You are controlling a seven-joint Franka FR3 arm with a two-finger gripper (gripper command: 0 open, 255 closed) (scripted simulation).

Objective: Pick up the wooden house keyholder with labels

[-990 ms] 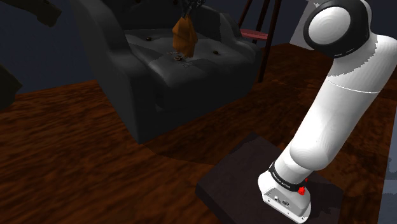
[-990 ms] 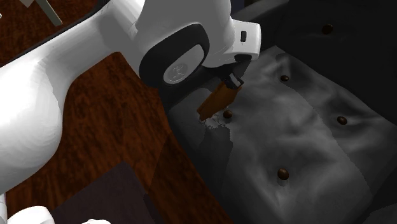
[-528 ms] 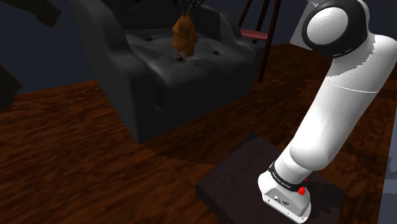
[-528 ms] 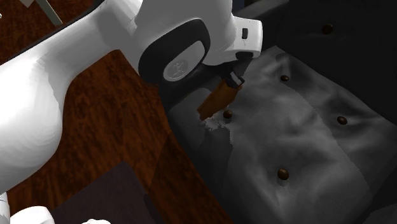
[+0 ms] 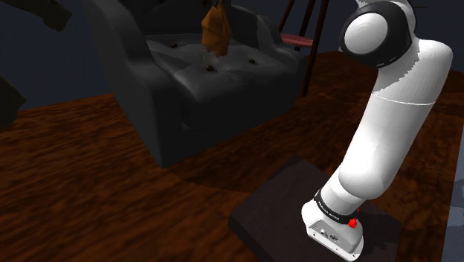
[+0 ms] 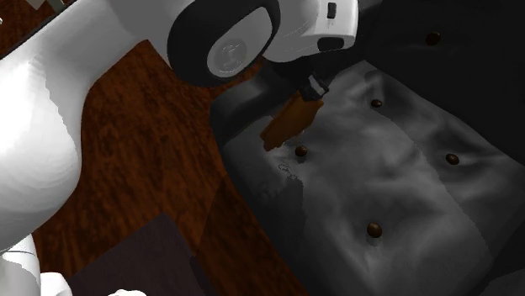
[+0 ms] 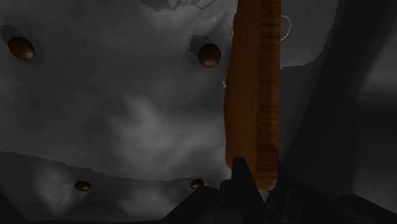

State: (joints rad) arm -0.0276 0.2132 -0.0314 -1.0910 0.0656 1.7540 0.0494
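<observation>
The wooden house keyholder is orange-brown with a pointed roof end. It hangs clear above the dark grey tufted seat cushion of an armchair. In the second exterior view the keyholder slants down from my gripper, which is shut on its upper end. Along the hand, the keyholder is a long wooden slab seen edge-on, clasped between the two black fingers of my gripper. The buttoned cushion lies beyond it, and the labels are not visible.
The armchair has tall dark arms and a back around the seat. Brown wood floor surrounds it. My dark stand sits at the shoulder view's lower right. A red-seated frame stands behind the chair.
The gripper has risen with the keyholder in it. The keyholder's lower end was at the cushion by a button and now hangs above it. The arm's upper joint moved up too.
</observation>
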